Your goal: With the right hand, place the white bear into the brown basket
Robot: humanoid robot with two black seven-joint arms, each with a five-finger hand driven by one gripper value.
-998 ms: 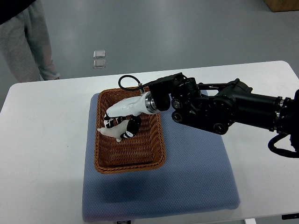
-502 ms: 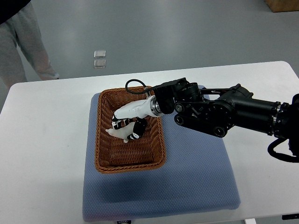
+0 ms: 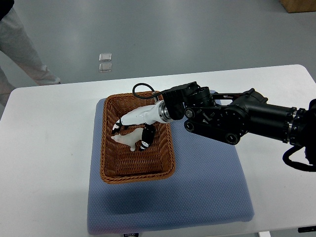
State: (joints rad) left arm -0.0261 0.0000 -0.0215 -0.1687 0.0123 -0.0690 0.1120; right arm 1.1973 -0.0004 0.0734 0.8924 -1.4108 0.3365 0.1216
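The small white bear (image 3: 125,139) lies on the floor of the brown wicker basket (image 3: 109,168), in its upper half. My right hand (image 3: 131,132) reaches into the basket from the right on a black arm (image 3: 237,118). Its white fingers with black tips are spread on either side of the bear, one fingertip (image 3: 116,128) to the bear's upper left and another (image 3: 145,137) to its right. The hand looks open, loosely over the toy. My left arm does not show.
The basket sits on a blue mat (image 3: 197,197) laid over the white table (image 3: 44,163). A person's grey trouser leg (image 3: 22,47) stands beyond the table at the top left. A brown box corner (image 3: 298,5) shows at the top right.
The hand lowered the bear further into the basket and shifted slightly right. Since half a second ago one finger has spread out to the left, away from the bear.
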